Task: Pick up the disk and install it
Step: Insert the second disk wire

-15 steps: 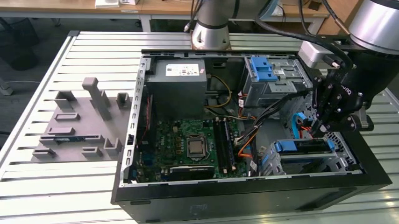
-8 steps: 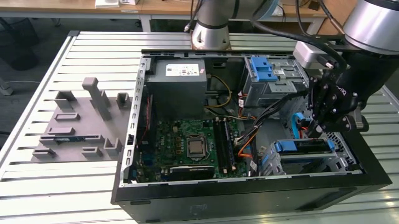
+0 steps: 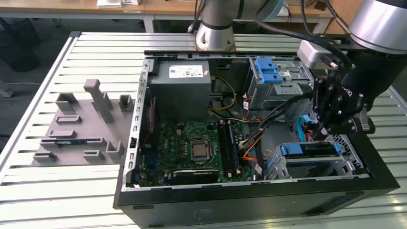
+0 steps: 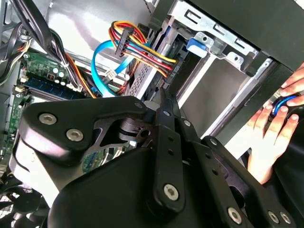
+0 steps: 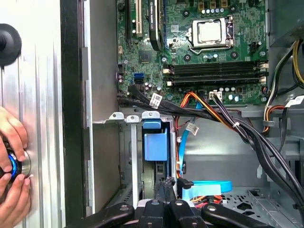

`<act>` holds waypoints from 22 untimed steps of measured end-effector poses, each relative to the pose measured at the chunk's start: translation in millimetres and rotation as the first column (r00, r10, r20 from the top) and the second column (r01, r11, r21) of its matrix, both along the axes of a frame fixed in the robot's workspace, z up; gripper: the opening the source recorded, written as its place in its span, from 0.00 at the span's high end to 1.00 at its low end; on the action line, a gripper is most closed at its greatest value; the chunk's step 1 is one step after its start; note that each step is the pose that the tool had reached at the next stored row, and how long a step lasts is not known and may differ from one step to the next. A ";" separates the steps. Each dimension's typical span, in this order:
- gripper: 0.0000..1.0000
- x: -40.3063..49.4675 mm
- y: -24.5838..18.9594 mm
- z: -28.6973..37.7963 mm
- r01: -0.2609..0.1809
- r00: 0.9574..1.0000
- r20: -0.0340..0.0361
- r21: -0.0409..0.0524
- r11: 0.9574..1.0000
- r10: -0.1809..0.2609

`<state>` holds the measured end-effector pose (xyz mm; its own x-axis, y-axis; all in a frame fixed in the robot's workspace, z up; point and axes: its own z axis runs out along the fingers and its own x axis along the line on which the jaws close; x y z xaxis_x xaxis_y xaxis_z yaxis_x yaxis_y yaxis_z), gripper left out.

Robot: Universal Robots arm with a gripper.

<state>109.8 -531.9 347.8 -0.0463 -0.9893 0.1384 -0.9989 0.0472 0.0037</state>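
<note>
Fingers just above disk, seated in bay

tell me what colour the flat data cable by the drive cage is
Light blue; the data cable shows best in the second wrist view.

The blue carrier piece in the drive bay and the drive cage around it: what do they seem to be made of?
The blue carrier piece looks like moulded plastic: even, saturated colour, soft matte sheen, rounded edges. The grey drive cage looks like bare sheet metal, probably steel: thin folded edges, stamped tabs, dull silver surface. The black gripper hangs just above the bay.
</note>
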 end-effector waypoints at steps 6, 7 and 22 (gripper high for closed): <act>0.89 -3.3 0.0 10.2 0.000 1.000 0.000 0.000 1.000 0.000; 0.89 -4.1 0.0 12.3 0.000 1.000 0.000 0.000 1.000 0.000; 0.89 -11.7 1.3 32.6 0.000 1.000 0.000 0.000 1.000 0.000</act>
